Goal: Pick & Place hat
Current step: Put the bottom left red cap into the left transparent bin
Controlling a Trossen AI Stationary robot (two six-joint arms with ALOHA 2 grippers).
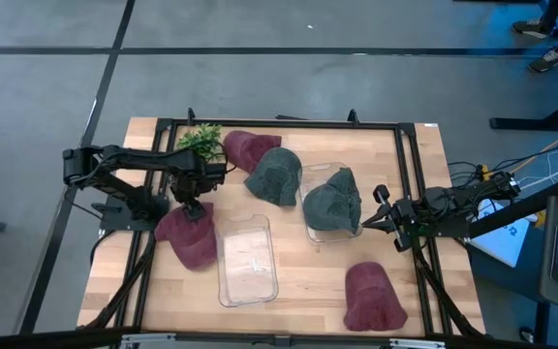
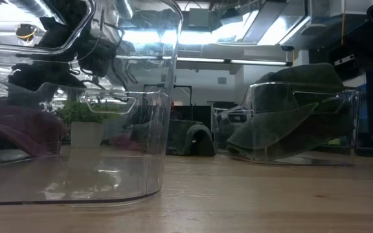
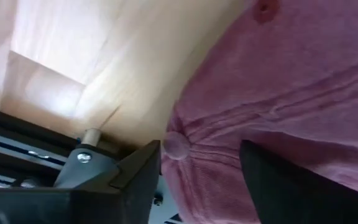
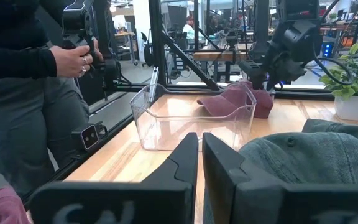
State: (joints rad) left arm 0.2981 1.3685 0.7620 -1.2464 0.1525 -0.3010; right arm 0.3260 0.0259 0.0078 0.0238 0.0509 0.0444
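A: The counter carries several hats and two clear bins. Which hat is the left arm after?

B: The maroon hat at the counter's left side, just beside the empty bin. The left tool is right over its crown.

A: How should the grasp go?

B: In the left wrist view the two fingers straddle the hat's fabric, one finger over the cloth and the other off its edge beside the top button. The tool looks spread, with nothing gripped so far. The better move would be to press down until both pads catch a fold of the crown, close firmly, then lift straight up (soft cloth will sag, so it needs height before crossing the bin wall).

A: And the arm's pose?

B: It reaches in from the counter's left edge, elbow bent, wrist tipped down toward the hat, close by the small plant.

A: The right arm?

B: It waits at the counter's right edge, its right tool pinched shut and empty, pointing toward the green hat already resting in the other bin.

A: Risk?

B: Pinching too thin a fold, likely letting the hat slip.
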